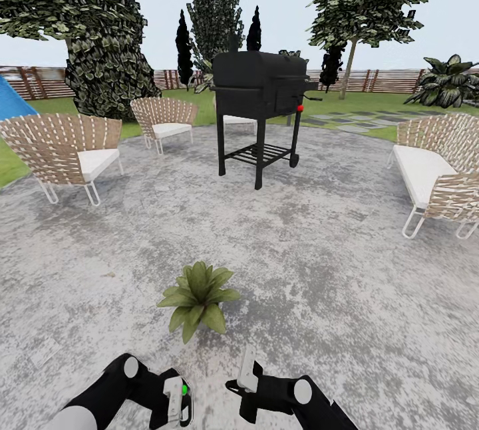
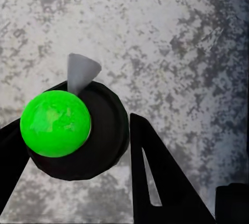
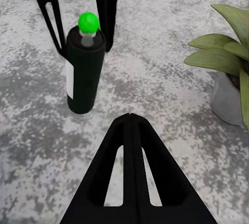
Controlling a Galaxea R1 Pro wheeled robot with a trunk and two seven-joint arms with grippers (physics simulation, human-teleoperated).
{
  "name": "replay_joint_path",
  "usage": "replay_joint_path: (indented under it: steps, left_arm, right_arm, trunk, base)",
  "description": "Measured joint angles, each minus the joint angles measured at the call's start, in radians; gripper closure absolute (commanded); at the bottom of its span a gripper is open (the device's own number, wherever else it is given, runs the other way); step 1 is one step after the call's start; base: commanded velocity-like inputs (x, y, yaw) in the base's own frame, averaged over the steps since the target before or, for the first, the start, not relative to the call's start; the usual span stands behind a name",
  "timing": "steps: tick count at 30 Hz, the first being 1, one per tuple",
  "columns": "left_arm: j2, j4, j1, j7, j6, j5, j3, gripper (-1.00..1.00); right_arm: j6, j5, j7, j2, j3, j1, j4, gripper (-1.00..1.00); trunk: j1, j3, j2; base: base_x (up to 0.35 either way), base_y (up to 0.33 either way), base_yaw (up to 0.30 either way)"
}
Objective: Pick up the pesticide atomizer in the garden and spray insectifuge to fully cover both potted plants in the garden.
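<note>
- The pesticide atomizer [image 3: 84, 68], a dark cylindrical bottle with a pale label, a grey nozzle and a bright green ball on top, stands upright on the round grey mottled patio [image 1: 319, 250], low in the head view just ahead of the robot's left arm.
- The left hand [image 1: 178, 403] is around the bottle: in the right wrist view its two black fingers [image 3: 106, 6] flank the bottle's upper part, one on each side. Whether they press on it or only stand close I cannot tell.
- In the left wrist view the green ball and black cap sit between the two dark fingers [image 2: 155, 172], seen from above, the grey cone of the nozzle pointing away from the ball.
- The right hand [image 1: 247, 377] hovers near the bottle with nothing in it; in its own view the two fingers [image 3: 129, 182] meet at the tips, fully closed.
- One potted plant [image 1: 198, 297], a low rosette of pointed green leaves, sits on the patio just beyond the two hands; its pale pot shows in the right wrist view.
- Further out stand a black grill [image 1: 261, 107] on legs, woven chairs [image 1: 63, 151] with white cushions and a woven sofa [image 1: 439, 174].
- Beyond the patio lie green lawn, stepping stones, a brown slatted fence [image 1: 40, 81] and tall dark trees [image 1: 214, 8].
</note>
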Motion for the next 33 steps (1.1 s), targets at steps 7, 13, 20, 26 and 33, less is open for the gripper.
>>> replay_joint_path:
  steps: [7,13,20,26,33]
  left_arm:
    - [0.065,0.001,0.004,0.000,0.000,0.003,0.005,1.00]
    - [0.125,0.005,0.004,0.008,0.010,0.012,0.011,1.00]
    - [0.148,0.002,0.003,0.045,0.025,0.021,0.161,1.00]
    - [0.140,0.012,0.003,0.081,0.025,0.019,0.316,1.00]
    - [0.135,0.023,0.003,0.190,0.070,0.072,0.334,1.00]
  right_arm:
    - [-0.001,0.003,0.000,-0.002,0.000,0.000,0.001,1.00]
    - [0.000,0.004,-0.003,-0.005,-0.001,0.000,0.004,-1.00]
    - [0.001,0.005,-0.084,-0.031,-0.003,0.000,0.049,-1.00]
    - [-0.005,0.001,-0.357,-0.082,-0.004,0.000,0.187,-1.00]
    - [-0.008,-0.007,-0.704,-0.099,-0.049,0.000,0.346,-1.00]
  trunk:
    - [0.000,0.000,0.000]
    - [0.000,0.000,0.000]
    - [0.000,0.000,0.000]
    - [0.000,0.000,0.000]
    - [0.000,0.000,0.000]
  base:
    - [0.000,0.000,0.000]
    - [0.000,0.000,0.000]
    - [0.000,0.000,0.000]
    - [0.000,0.000,0.000]
    - [0.000,0.000,0.000]
